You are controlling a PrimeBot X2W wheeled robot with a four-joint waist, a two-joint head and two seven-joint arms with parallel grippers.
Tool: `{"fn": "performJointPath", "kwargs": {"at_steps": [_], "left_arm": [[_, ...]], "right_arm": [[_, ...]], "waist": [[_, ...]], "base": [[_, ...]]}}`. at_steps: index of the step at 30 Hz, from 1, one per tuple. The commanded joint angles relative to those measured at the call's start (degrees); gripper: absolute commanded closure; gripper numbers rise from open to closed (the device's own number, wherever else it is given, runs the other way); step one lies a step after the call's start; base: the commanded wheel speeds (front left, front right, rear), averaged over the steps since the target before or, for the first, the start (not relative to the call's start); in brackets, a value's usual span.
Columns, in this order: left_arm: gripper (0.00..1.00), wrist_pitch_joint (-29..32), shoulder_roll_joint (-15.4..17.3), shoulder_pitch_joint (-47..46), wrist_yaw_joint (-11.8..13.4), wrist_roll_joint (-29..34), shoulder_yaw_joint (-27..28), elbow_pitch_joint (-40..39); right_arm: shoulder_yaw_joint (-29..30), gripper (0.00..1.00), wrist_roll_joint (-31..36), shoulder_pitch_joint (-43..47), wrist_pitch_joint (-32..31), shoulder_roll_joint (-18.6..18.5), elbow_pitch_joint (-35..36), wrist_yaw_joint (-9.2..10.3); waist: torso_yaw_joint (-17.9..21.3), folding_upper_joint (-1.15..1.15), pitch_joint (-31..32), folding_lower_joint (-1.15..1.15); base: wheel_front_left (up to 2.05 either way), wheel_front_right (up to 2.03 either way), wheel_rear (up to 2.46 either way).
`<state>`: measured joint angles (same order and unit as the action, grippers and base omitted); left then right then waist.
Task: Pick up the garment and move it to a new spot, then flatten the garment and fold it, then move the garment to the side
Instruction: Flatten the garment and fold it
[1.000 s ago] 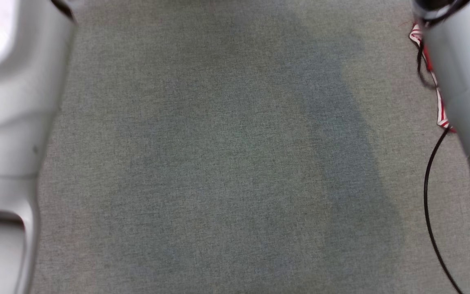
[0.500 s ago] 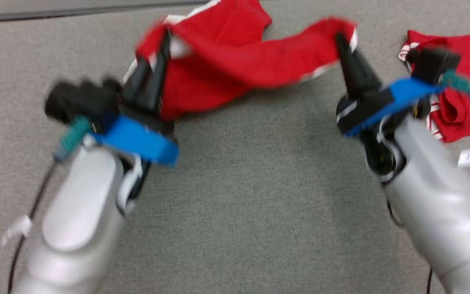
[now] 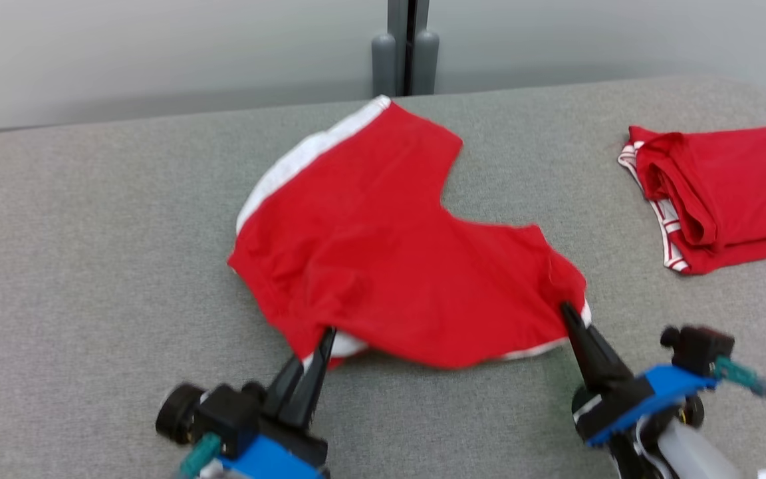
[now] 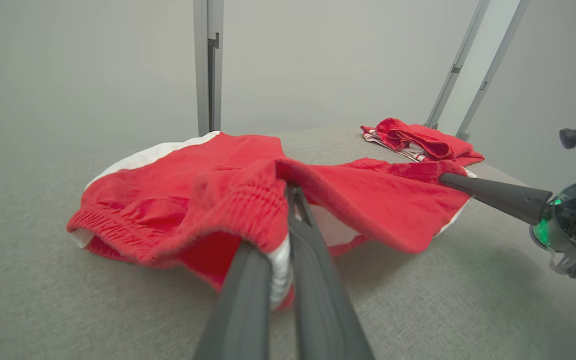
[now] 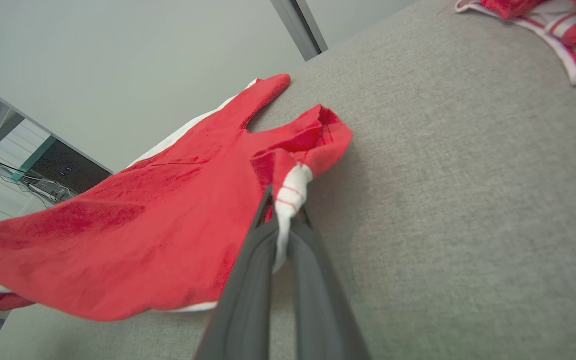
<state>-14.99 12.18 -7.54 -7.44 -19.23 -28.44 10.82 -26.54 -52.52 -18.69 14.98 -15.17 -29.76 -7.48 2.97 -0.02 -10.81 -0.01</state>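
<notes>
The garment, red shorts with a white band, lies spread on the grey table with its near edge lifted. My left gripper is shut on the near left corner at the waistband. My right gripper is shut on the near right corner, pinching white striped trim. Both grippers sit at the near side of the garment, fingers pointing away from me. In the left wrist view the right gripper's fingers reach into the cloth from the right.
A second red garment, folded, lies at the far right of the table, also seen in the left wrist view. A grey post stands behind the table's far edge. Bare grey surface lies to the left.
The head camera has tilted up, so the whole scene has shifted. The garment, stretched in the air between the grippers half a second ago, now lies mostly spread on the table.
</notes>
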Motion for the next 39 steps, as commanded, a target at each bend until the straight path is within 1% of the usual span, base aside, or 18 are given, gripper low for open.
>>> {"fn": "performJointPath", "kwargs": {"at_steps": [1, 9, 13, 16, 20, 23, 28, 34, 39], "left_arm": [[1.0, -0.2, 0.0, 2.0, 0.0, 0.3, 0.0, -0.8], [1.0, -0.2, 0.7, 9.5, 0.0, 1.3, -2.4, -3.1], [1.0, -0.2, 0.8, 10.3, 0.0, 1.7, -2.8, -3.5], [1.0, -0.2, 0.7, 9.4, 0.0, 1.8, -3.2, -3.7], [1.0, -0.2, -0.2, 7.6, 0.0, 1.6, -2.9, -3.9], [1.0, -0.2, -0.4, 6.6, 0.0, 1.9, -3.1, -3.7], [1.0, -0.2, -1.0, 3.1, 0.0, 2.1, -3.0, -3.6], [1.0, -0.2, -2.3, -2.5, 0.0, 2.1, -1.5, -3.3], [1.0, -0.2, -3.0, -8.1, 0.0, 1.6, -0.4, -1.6]], "right_arm": [[0.6, 1.0, 0.2, 2.8, 0.3, -0.5, 1.3, -0.03], [4.9, 1.0, 1.6, 14.9, -0.6, -0.3, 9.3, -0.03], [8.7, 1.0, 2.7, 18.2, -1.9, 0.0, 13.4, -0.03], [11.9, 1.0, 3.3, 18.4, -3.1, 0.7, 15.9, -0.03], [15.6, 1.0, 4.0, 15.1, -5.1, 1.1, 17.7, -0.03], [16.5, 1.0, 4.0, 13.0, -6.5, 1.5, 17.9, -0.03], [17.9, 1.0, 4.8, 5.1, -8.6, 1.6, 16.4, -0.03], [17.0, 1.0, 5.8, -5.3, -11.8, 1.7, 10.8, -0.03], [15.9, 1.0, 7.2, -14.9, -13.4, 1.5, 3.7, -0.03]], "waist": [[0.0, 0.02, 0.8, 0.01], [-0.8, 0.02, 3.2, 0.01], [-1.0, 0.02, 3.4, 0.01], [-1.2, 0.02, 3.2, 0.01], [-1.6, 0.02, 2.6, 0.01], [-1.8, 0.02, 2.0, 0.01], [-3.1, 0.02, -0.2, 0.01], [-5.7, 0.02, -3.6, 0.01], [-8.2, 0.02, -6.9, 0.01]], "base": [[0.0, 0.0, 0.0], [0.0, 0.0, 0.0], [0.0, 0.0, 0.0], [0.0, 0.0, 0.0], [0.0, 0.0, 0.0], [0.0, 0.0, 0.0], [0.0, 0.0, 0.0], [0.0, 0.0, 0.0], [0.0, 0.0, 0.0]]}}
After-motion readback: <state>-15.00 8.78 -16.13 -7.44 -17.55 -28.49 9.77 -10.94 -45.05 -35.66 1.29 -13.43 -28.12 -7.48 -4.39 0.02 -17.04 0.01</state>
